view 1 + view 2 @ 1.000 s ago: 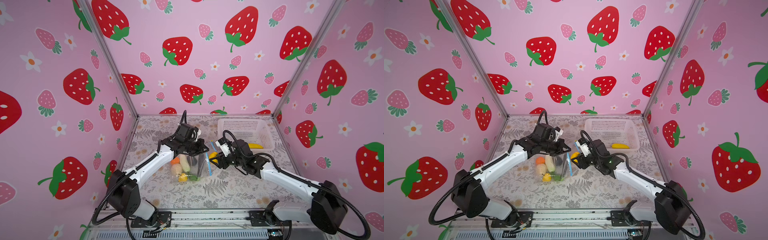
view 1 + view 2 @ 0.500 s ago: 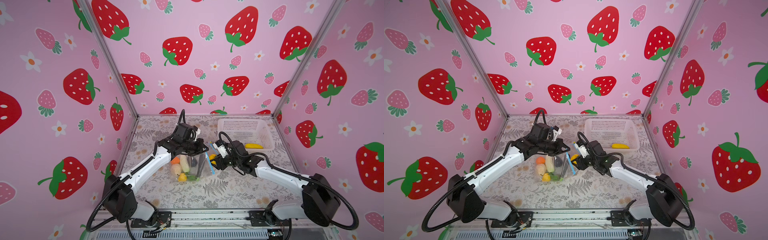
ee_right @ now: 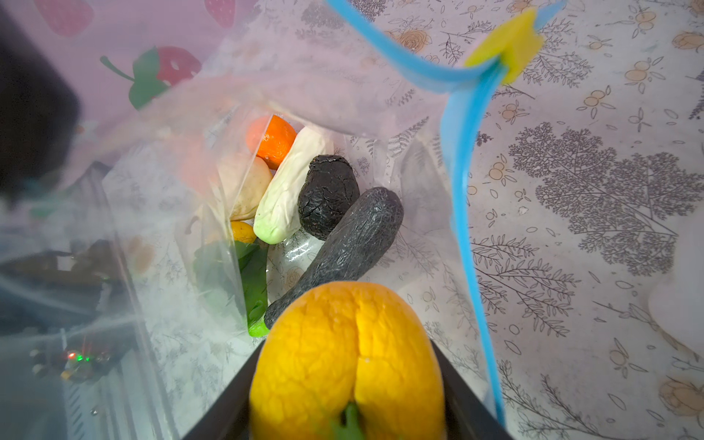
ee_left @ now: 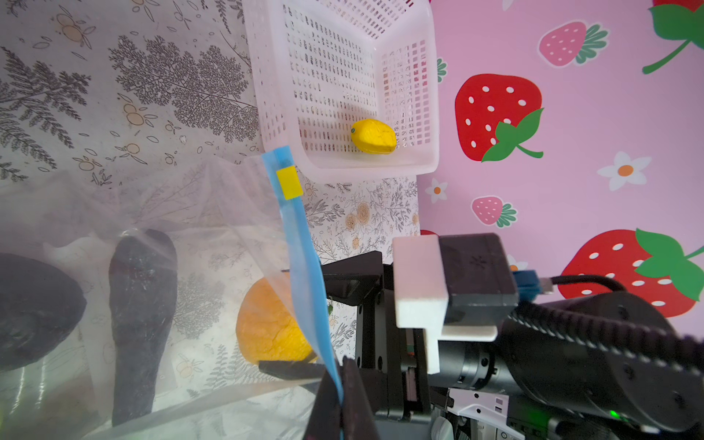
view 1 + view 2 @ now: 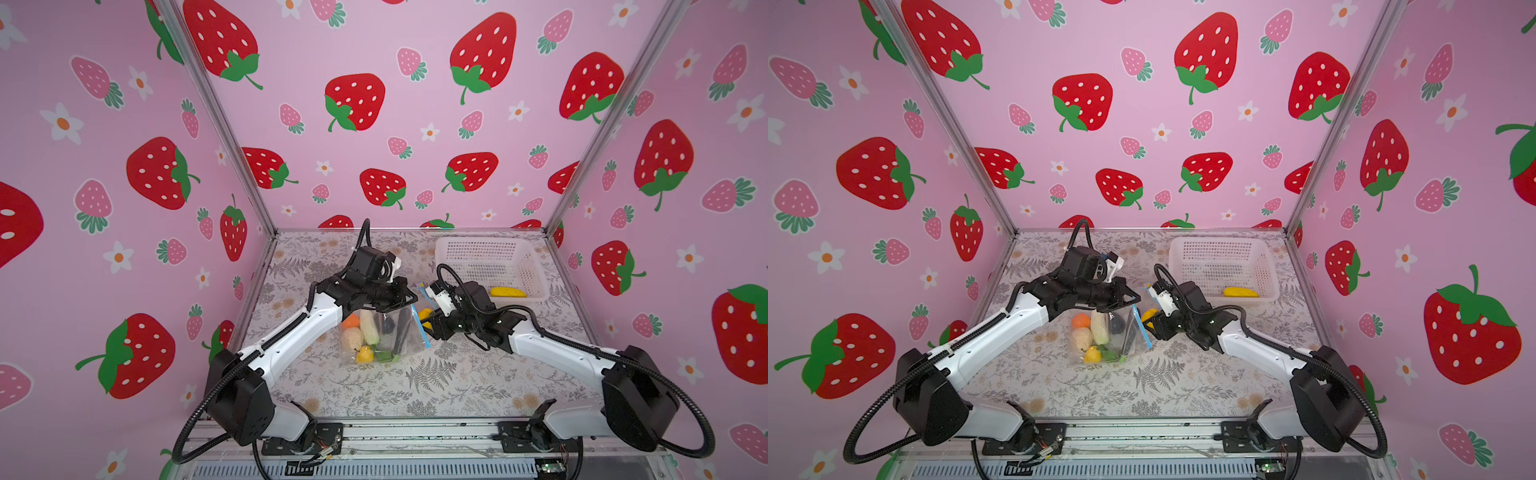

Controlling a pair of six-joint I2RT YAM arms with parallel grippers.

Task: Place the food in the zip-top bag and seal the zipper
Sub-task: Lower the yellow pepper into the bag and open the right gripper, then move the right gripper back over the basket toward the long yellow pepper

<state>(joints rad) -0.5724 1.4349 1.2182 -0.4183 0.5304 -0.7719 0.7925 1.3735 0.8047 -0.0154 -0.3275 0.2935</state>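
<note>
Right now L claw [image 4: 337,396] pinches the blue zipper [image 4: 304,259] on the bag [image 5: 401,343]; R claw [image 5: 429,323] grips a yellow fruit [image 3: 346,354] at its mouth.

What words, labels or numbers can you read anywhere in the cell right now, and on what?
No readable text anywhere.
No print on the zip-top bag, zipper, yellow slider, orange-yellow fruit or white basket.
Bluish dot on the yellow fruit in the basket: too small to read.
Faint mark on the black camera housing: too blurred to read.
</note>
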